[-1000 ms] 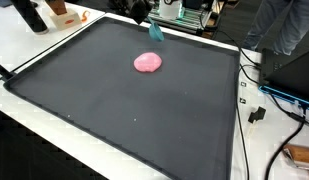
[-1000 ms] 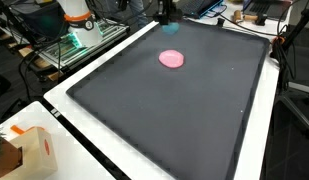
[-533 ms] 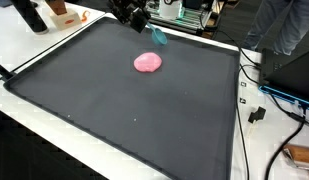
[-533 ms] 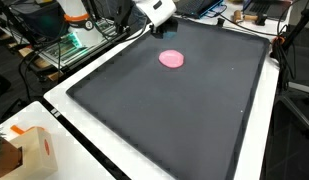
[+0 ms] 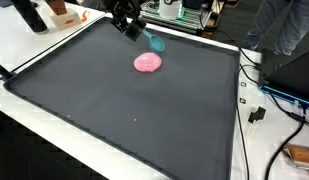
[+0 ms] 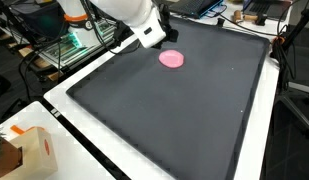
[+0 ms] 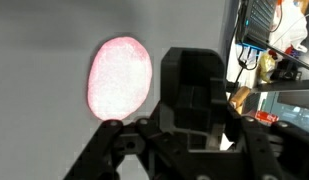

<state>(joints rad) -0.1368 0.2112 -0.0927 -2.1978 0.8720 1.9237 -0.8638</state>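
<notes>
1. The gripper (image 5: 131, 27) is black metal with jointed links. It hangs over the far edge of the black mat (image 5: 144, 120), on a glossy white arm (image 6: 129, 14).
2. In the wrist view its links splay outward, and the fingertips show near the middle of the picture. I cannot tell how wide the jaws stand, but something is clamped between them.
3. A small teal piece (image 5: 156, 43) shows just beside the gripper in an exterior view. It looks like a spoon, with a rounded end. It is held in the fingers, above the mat.
4. A pink lump (image 5: 147, 63) rests on the mat near the teal piece, in the far half and apart from the gripper. It is a rounded oval, and the wrist view (image 7: 120, 78) shows a grainy, speckled surface.
5. The mat is matte and dark with a thin raised rim, and it sits on a white table (image 5: 34, 45).
6. An orange and white carton (image 6: 32, 150) stands on the table's near corner, with print too small to read.
</notes>
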